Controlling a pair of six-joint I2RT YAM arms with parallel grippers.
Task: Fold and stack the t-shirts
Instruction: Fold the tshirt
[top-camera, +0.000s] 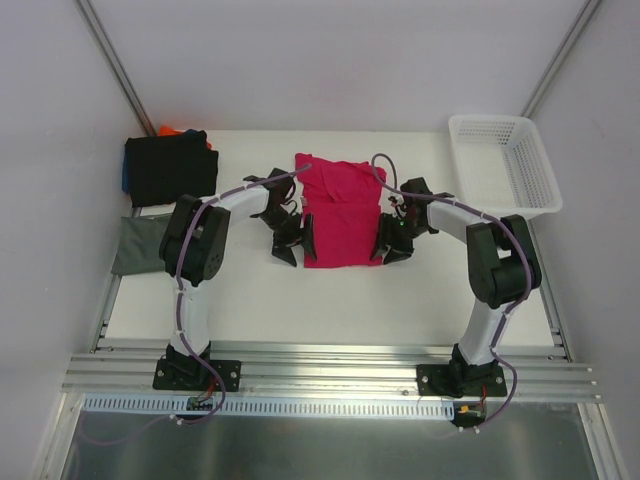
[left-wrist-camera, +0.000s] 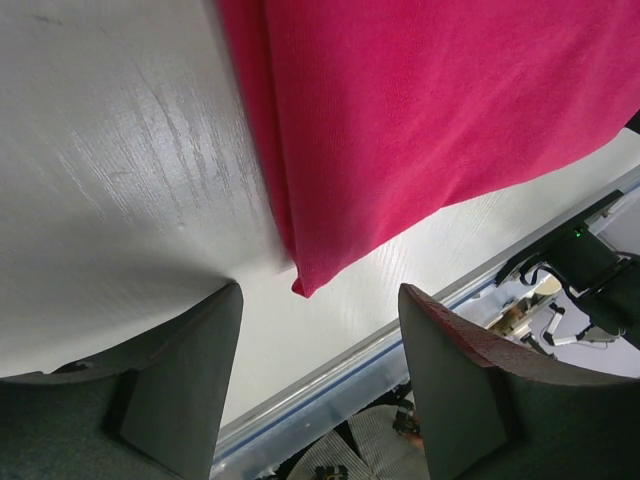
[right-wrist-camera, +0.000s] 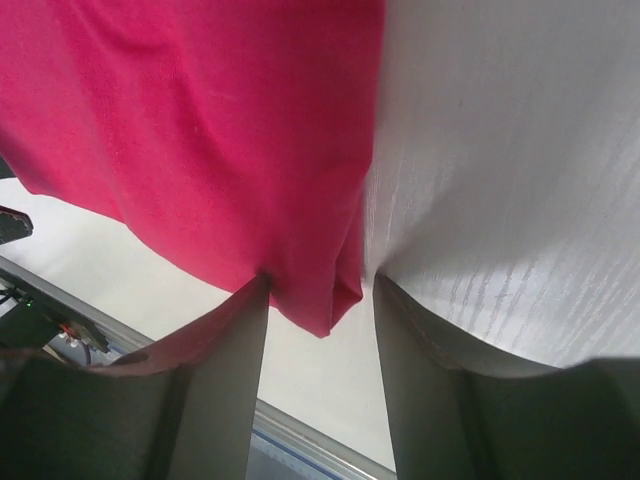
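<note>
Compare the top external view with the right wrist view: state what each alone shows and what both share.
Only the top external view: the white basket at the far right, the black folded shirt at the far left with the grey-green shirt nearer, and the left pincer, open beside the pink shirt. Only the right wrist view: that shirt's near right corner lying between the open fingers, its layered edge visible. Both: the pink shirt, the white table and the right pincer.
</note>
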